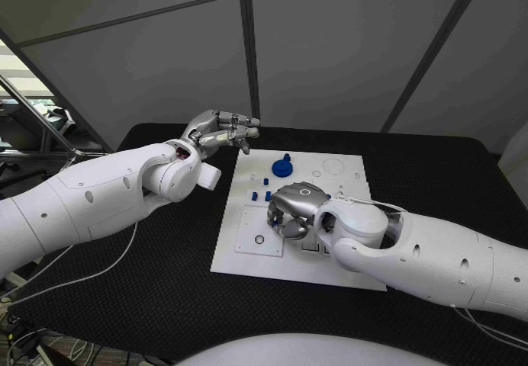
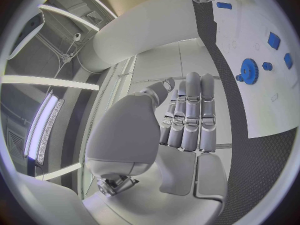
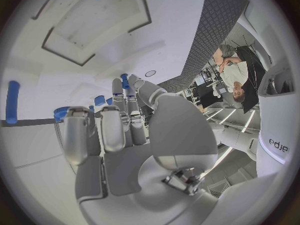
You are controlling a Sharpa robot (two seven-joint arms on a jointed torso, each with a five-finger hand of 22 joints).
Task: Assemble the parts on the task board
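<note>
We take the task board [image 1: 255,255] as our landmark: a white plate lying in the middle of the black table [image 1: 132,297]. Our left hand [image 1: 223,131] is raised just beyond the board's far left corner, off its surface; the left wrist view shows its fingers [image 2: 190,115] laid straight and side by side with nothing in them, so we read it as empty and unclenched. Our right hand [image 1: 295,207] hangs over the middle of the board, fingers pointed down toward the plate; in the right wrist view the fingers [image 3: 112,130] are curled in and nearly closed, and we see no part held between them, though we cannot tell whether the fingertips touch the board. A blue gear [image 1: 283,165] stands near the board's far edge, toward the left hand, and in the left wrist view it appears as a toothed wheel [image 2: 249,71]. Several small blue parts [image 1: 262,195] stand on the board between the gear and the right hand, just beside that hand's far side. A small ring-shaped mark [image 1: 259,239] sits on the board's left half, near the right hand.
</note>
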